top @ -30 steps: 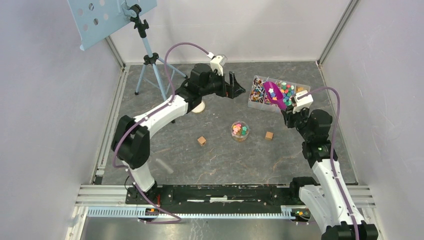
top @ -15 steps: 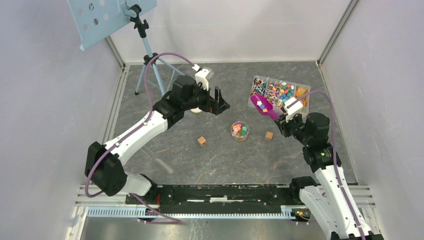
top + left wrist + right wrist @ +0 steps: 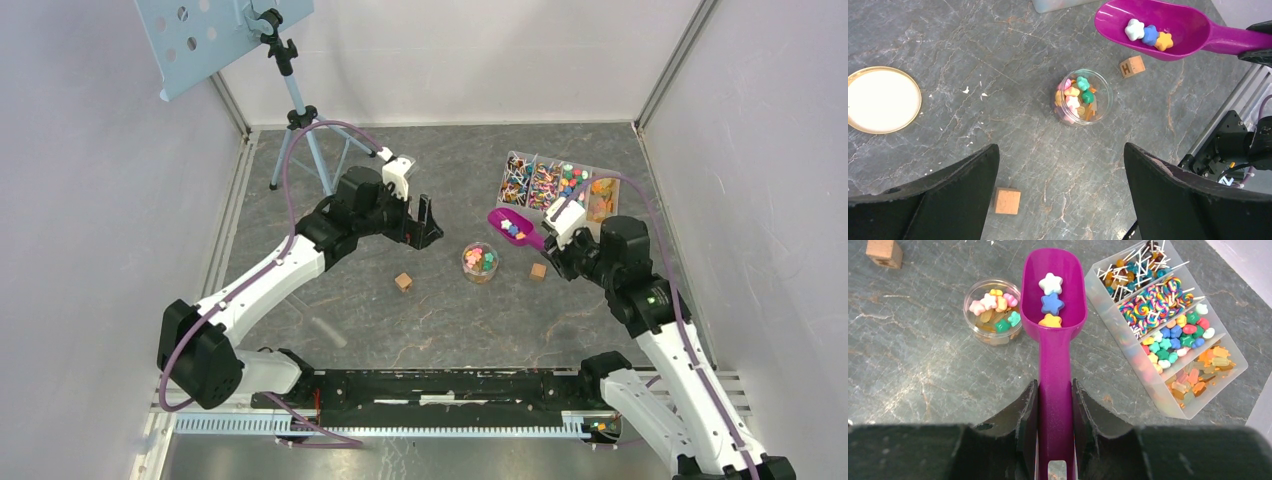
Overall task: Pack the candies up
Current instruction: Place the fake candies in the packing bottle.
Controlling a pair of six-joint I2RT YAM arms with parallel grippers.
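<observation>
Right wrist view has the right gripper (image 3: pixel 1054 390) clamped on the purple scoop (image 3: pixel 1054 360), three star candies (image 3: pixel 1052 304) in its bowl just beside the part-filled jar (image 3: pixel 967 300), more left in the tray (image 3: pixel 1130 357), so packing looks roughly midway; the left gripper (image 3: pixel 1059 150) hangs with jaws apart.

the letter "h" stands on one wooden cube (image 3: pixel 1132 66).

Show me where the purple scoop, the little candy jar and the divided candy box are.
purple scoop (image 3: pixel 1055 360), right wrist view, on its handle behind the bowl.
candy jar (image 3: pixel 1103 100), left wrist view, on the bare part by its right rim.
divided candy box (image 3: pixel 1134 365), right wrist view, on its clear side wall.
</observation>
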